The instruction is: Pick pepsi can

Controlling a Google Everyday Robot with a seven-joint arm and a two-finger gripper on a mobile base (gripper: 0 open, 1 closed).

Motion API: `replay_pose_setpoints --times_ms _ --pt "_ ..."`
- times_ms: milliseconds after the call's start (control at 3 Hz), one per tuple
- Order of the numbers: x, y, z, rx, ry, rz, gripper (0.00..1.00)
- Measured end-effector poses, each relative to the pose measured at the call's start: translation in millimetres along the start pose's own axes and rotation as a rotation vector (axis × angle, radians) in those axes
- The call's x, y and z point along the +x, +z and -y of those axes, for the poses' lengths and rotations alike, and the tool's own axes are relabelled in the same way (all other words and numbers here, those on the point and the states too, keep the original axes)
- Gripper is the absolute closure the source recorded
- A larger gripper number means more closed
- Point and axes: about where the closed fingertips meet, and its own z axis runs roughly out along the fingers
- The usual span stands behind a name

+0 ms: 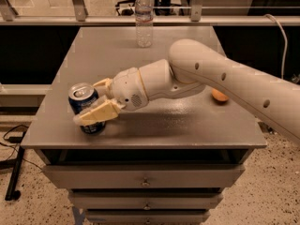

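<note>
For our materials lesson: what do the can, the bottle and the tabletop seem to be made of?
The pepsi can: likely metal, with a glossy blue side and a shiny silver top. The gripper is closing on it at the front left of the table. The water bottle: clear plastic, judging by its see-through wall. The tabletop: grey with a dull sheen, metal or laminate, cannot tell.

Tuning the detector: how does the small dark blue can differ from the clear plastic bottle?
The dark blue metal pepsi can is short and opaque; the clear plastic water bottle is taller and see-through. The can sits near the front edge with the gripper at it; the bottle stands alone at the far edge. Both are on the grey table.
</note>
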Motion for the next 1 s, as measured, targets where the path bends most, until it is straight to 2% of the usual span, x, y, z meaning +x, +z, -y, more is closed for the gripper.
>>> replay_pose_setpoints --times_ms 333,667,1000 --pt "-2 -5 4 0.017 0.003 -0.002 0.72" --pt "-44 -42 23 0.057 0.017 0.003 1.0" --pt "-47 -44 24 0.06 0.016 0.005 1.0"
